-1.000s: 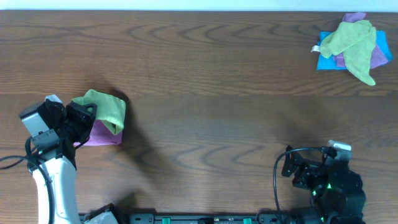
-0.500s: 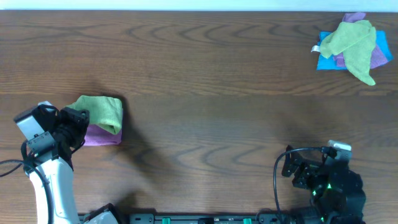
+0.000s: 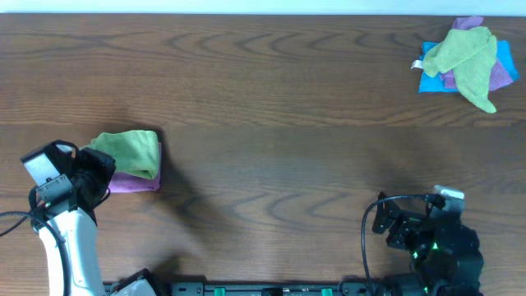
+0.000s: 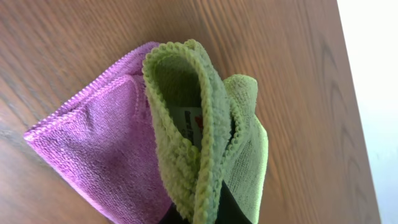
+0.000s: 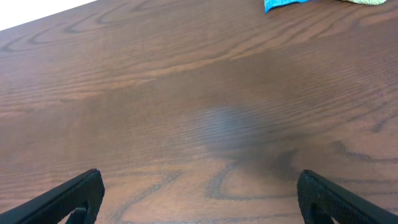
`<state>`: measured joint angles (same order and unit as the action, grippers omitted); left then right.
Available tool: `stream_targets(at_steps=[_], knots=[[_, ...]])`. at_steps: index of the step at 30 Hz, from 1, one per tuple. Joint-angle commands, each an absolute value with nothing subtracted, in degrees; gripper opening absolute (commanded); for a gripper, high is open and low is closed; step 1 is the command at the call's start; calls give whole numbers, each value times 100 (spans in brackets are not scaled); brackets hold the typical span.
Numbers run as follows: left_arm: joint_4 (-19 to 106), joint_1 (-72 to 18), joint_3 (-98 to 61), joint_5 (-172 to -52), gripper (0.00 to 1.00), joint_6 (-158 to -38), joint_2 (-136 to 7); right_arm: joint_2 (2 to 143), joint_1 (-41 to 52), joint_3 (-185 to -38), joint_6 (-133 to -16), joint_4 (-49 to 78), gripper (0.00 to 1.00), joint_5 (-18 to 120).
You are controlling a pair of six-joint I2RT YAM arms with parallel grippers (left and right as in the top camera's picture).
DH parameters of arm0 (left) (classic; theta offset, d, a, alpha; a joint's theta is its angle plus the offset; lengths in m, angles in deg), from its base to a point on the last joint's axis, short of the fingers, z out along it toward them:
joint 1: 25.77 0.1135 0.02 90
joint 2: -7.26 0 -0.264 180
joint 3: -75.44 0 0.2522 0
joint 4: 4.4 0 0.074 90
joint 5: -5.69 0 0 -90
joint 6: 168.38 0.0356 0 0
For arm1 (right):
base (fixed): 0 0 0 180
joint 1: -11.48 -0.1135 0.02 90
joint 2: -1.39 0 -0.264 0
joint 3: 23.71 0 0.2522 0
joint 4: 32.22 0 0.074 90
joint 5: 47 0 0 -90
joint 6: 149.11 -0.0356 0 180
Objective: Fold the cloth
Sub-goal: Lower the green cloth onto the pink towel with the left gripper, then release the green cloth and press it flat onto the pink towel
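Observation:
The cloth (image 3: 131, 150), light lime-green, lies bunched and doubled over on top of a folded pink-purple cloth (image 3: 136, 182) at the table's left side. My left gripper (image 3: 93, 165) is shut on the cloth's left edge. In the left wrist view the cloth (image 4: 211, 124) runs out from my gripper (image 4: 202, 216) as two pinched layers, with a small white tag (image 4: 189, 122) in the fold between them. The pink-purple cloth (image 4: 106, 149) spreads to the left beneath it. My right gripper (image 5: 202, 199) stands open over bare wood near the front right, holding nothing.
At the back right corner a yellower green cloth (image 3: 468, 57) is draped over a blue cloth (image 3: 429, 80) and a purple cloth (image 3: 500, 76). The table's far edge runs along the top. The right arm's base (image 3: 436, 247) sits at the front right.
My left gripper has drawn back to the left and toward the front with the cloth's edge in it. The green cloth has settled lower and flatter over the pink-purple one. The right arm is still.

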<state>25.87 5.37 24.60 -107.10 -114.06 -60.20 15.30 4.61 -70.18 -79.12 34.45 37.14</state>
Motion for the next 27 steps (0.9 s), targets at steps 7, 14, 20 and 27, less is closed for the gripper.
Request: stream_targets(at_steps=[7, 14, 20, 27], knots=[[2803, 576, 2441, -10037, 8, -11152, -6055, 1515, 524, -6996, -7989, 3453, 99, 3681], [2852, 576, 2441, -10032, 39, -11154, -6055, 1515, 524, -6996, -7989, 3453, 99, 3681], [2854, 576, 2438, -10037, 72, -11152, -6048, 1515, 524, -6996, -7989, 3453, 99, 3681], [2952, 576, 2438, -10043, 97, -11154, -5939, 1515, 524, -6996, -7989, 3453, 99, 3681]])
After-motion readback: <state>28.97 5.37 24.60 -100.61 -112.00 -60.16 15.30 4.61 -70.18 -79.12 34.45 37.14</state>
